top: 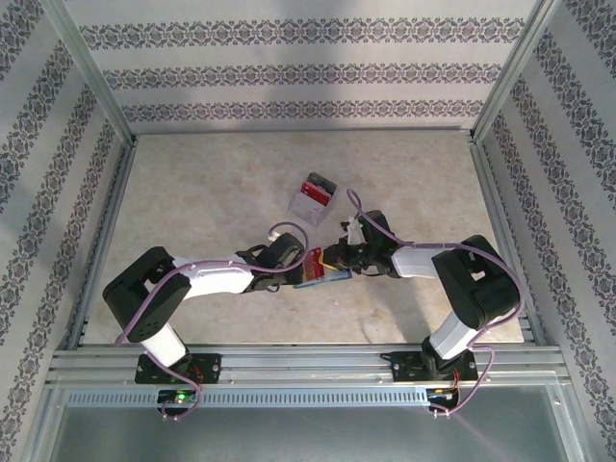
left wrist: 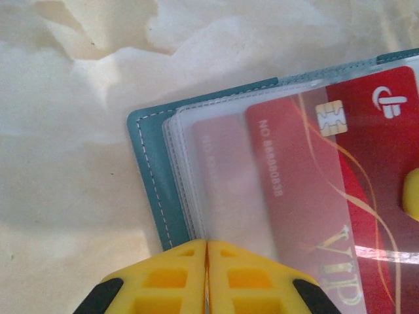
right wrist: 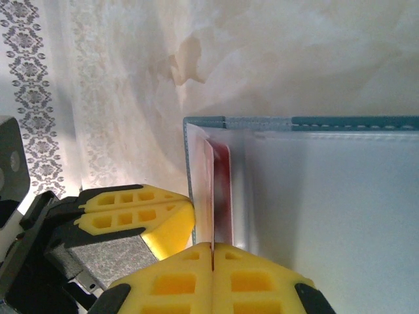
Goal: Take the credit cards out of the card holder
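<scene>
The teal card holder (top: 316, 279) lies open on the table between my two grippers. In the left wrist view its stitched teal cover (left wrist: 145, 163) frames clear sleeves, and a red VIP credit card (left wrist: 308, 190) sits in one of them. My left gripper (left wrist: 207, 243) is shut on the near edge of the sleeves, and it also shows from above (top: 298, 269). My right gripper (right wrist: 212, 247) is shut on the thin edge of a red credit card (right wrist: 212, 190) that stands edge-on out of the card holder (right wrist: 327, 122). From above, the right gripper (top: 338, 262) comes in from the right.
A clear plastic box (top: 313, 198) with red and dark contents stands just behind the grippers. The left gripper's yellow fingers (right wrist: 141, 212) sit close beside my right fingers. Patterned walls and metal rails enclose the beige table (top: 212, 183).
</scene>
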Robot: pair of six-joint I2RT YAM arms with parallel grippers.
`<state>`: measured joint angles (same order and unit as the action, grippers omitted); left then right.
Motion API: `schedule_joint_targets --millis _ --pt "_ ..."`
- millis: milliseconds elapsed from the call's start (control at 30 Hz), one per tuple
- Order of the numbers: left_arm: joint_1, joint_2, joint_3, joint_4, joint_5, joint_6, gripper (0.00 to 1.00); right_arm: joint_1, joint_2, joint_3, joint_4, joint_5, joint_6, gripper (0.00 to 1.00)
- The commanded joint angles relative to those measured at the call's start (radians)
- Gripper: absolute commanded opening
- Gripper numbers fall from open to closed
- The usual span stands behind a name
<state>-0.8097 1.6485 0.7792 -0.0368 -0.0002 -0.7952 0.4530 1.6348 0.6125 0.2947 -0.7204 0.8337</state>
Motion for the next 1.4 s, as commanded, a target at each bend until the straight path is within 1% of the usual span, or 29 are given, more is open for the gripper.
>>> schedule_joint_targets --millis 0,167,267,433,533,633,733,967,1033,1100,1200,1367 --pt "0.016 0.009 -0.025 -0.087 0.008 -0.011 0.09 -0.014 -0.037 0.008 -0.074 0.031 -0.058 0.0" --pt "0.026 -0.011 -0.028 -0.103 -0.001 -0.002 0.1 -0.022 -0.067 0.024 -0.175 0.075 -0.108 0.0" --pt "0.029 -0.03 -0.027 -0.11 -0.006 0.008 0.16 -0.029 -0.097 0.032 -0.225 0.098 -0.134 0.0" --pt "0.03 -0.076 -0.007 -0.134 -0.007 0.028 0.33 -0.039 -0.163 0.058 -0.332 0.135 -0.185 0.0" --pt "0.032 -0.114 0.01 -0.148 -0.004 0.04 0.39 -0.042 -0.202 0.071 -0.372 0.146 -0.201 0.0" --pt "0.036 -0.157 0.017 -0.152 -0.005 0.049 0.47 -0.045 -0.229 0.078 -0.387 0.147 -0.206 0.0" --pt "0.05 -0.201 0.012 -0.14 0.006 0.051 0.59 -0.045 -0.246 0.082 -0.385 0.135 -0.208 0.0" --pt "0.105 -0.31 -0.053 -0.055 0.062 0.045 0.8 -0.043 -0.272 0.101 -0.361 0.09 -0.218 0.0" --pt "0.124 -0.337 -0.065 -0.054 0.062 0.047 0.88 -0.042 -0.279 0.119 -0.37 0.084 -0.235 0.0" --pt "0.142 -0.368 -0.083 -0.051 0.055 0.045 1.0 -0.042 -0.281 0.146 -0.393 0.086 -0.266 0.0" --pt "0.17 -0.417 -0.114 -0.046 0.04 0.042 0.99 -0.04 -0.269 0.218 -0.484 0.121 -0.343 0.0" --pt "0.196 -0.494 -0.147 -0.06 -0.002 0.05 0.99 -0.04 -0.207 0.372 -0.641 0.199 -0.487 0.0"
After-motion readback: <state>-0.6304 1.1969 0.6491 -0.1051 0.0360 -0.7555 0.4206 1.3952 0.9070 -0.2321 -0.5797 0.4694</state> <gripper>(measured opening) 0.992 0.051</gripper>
